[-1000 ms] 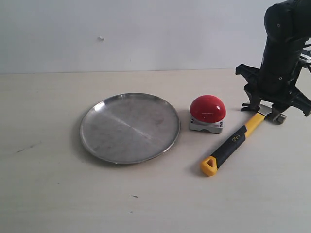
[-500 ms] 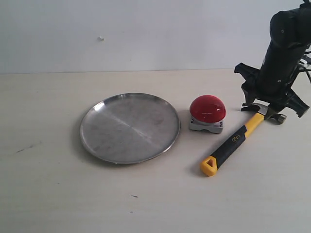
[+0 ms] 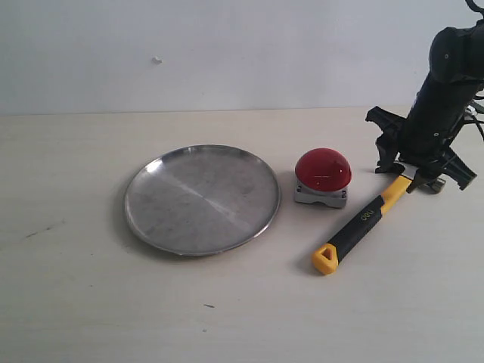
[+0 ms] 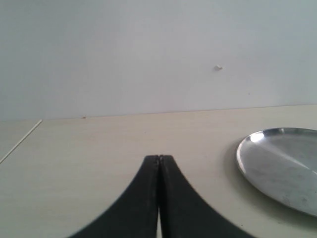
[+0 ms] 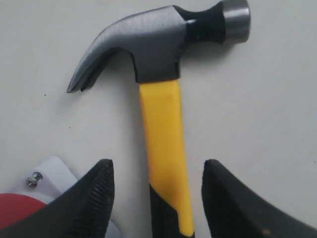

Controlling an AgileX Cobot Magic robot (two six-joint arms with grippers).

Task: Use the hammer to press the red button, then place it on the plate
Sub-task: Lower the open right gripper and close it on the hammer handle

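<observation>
The hammer (image 3: 363,219) lies flat on the table, right of the red button (image 3: 323,168), its yellow loop toward the front and its steel head under my right arm. My right gripper (image 3: 412,175) stands open just above the handle's yellow top. In the right wrist view the fingers (image 5: 101,191) flank the handle (image 5: 163,134) without touching it, below the hammer head (image 5: 158,44). A corner of the button (image 5: 15,210) shows beside one finger. The silver plate (image 3: 202,198) lies left of the button. My left gripper (image 4: 159,157) is shut on nothing, with the plate's rim (image 4: 247,148) off to one side.
A pale wall runs behind the table. In the left wrist view a table edge (image 4: 20,141) shows off to one side of the shut jaws. Bare tabletop lies in front of the plate and the hammer.
My right arm has leaned to the right while its open gripper stays over the hammer's head end. Hammer, button and plate have not moved.
</observation>
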